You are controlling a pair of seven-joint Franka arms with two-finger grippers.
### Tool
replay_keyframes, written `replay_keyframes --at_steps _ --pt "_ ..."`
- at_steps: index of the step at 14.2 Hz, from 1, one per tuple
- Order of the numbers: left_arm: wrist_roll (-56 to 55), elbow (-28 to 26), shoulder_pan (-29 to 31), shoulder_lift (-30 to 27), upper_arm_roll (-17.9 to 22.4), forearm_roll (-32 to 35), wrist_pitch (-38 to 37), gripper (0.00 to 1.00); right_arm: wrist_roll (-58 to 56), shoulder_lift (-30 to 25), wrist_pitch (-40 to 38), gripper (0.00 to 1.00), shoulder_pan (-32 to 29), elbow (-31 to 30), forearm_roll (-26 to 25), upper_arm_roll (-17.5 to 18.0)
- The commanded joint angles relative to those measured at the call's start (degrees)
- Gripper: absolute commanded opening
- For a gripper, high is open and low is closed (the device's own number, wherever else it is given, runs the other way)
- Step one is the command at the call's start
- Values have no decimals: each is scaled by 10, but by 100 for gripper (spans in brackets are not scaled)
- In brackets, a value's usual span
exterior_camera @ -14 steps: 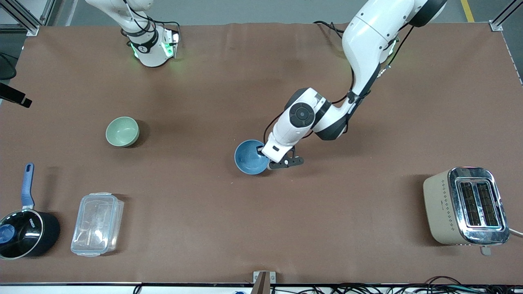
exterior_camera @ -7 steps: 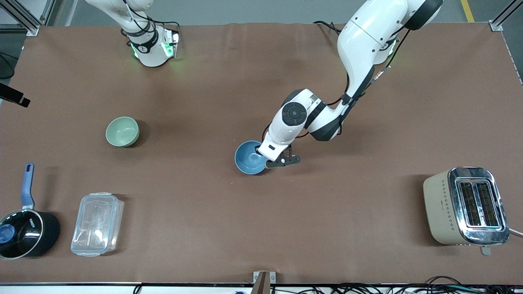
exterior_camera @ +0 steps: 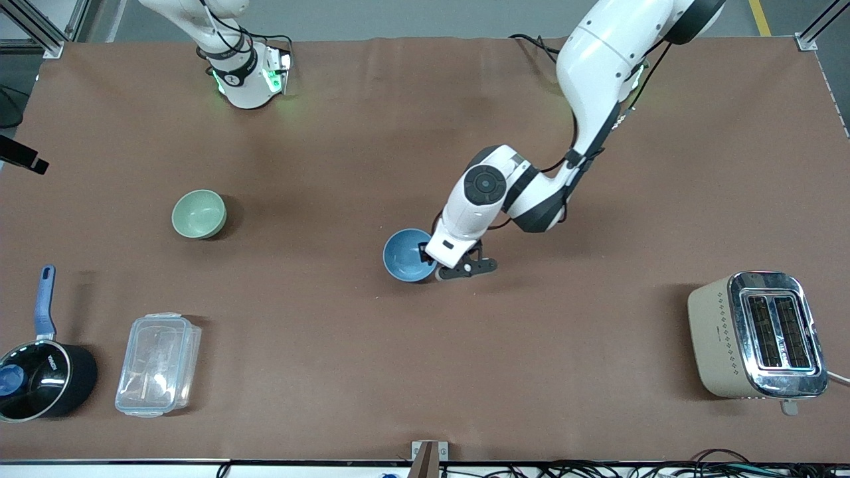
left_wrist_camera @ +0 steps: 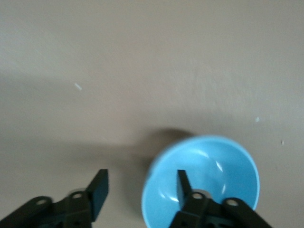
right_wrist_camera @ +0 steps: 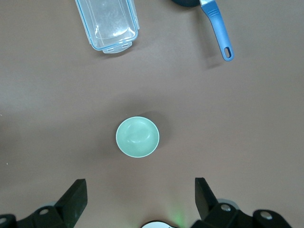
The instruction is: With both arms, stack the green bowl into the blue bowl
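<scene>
The blue bowl (exterior_camera: pixel 405 255) stands upright near the middle of the table. My left gripper (exterior_camera: pixel 443 267) is low at the side of its rim toward the left arm's end. In the left wrist view the gripper (left_wrist_camera: pixel 141 183) is open, with one finger (left_wrist_camera: pixel 182 183) inside the blue bowl (left_wrist_camera: pixel 213 166) and the other finger (left_wrist_camera: pixel 99 187) outside over the table. The green bowl (exterior_camera: pixel 198 213) stands empty toward the right arm's end. My right gripper (right_wrist_camera: pixel 140 190) is open and empty, high over the table, looking down on the green bowl (right_wrist_camera: pixel 137 137).
A black saucepan with a blue handle (exterior_camera: pixel 40 372) and a clear plastic box (exterior_camera: pixel 158 364) stand near the front edge at the right arm's end. A beige toaster (exterior_camera: pixel 757 335) stands at the left arm's end. The right arm's base (exterior_camera: pixel 246 73) is at the back.
The left arm's wrist swung a little toward the right arm's end and then back. The blue bowl has stayed about in place. The green bowl has not moved.
</scene>
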Motion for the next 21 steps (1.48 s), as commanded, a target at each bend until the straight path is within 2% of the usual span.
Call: replay_keyframes --at_steps 1,8,12,17,21 --pt "5 1 36 -71 1 16 -84 100 -9 -2 -3 100 -11 3 5 8" --pt "48 36 129 -172 1 17 -248 100 -10 -2 -3 100 -12 3 5 8" --pt "101 43 176 -212 1 17 -301 100 -9 -2 -3 100 -12 3 5 8" --pt "116 43 213 -258 1 17 -340 100 -10 -2 -3 100 -13 2 5 7" --pt "216 43 259 -291 1 16 -366 100 -10 -2 -3 100 -18 1 6 8"
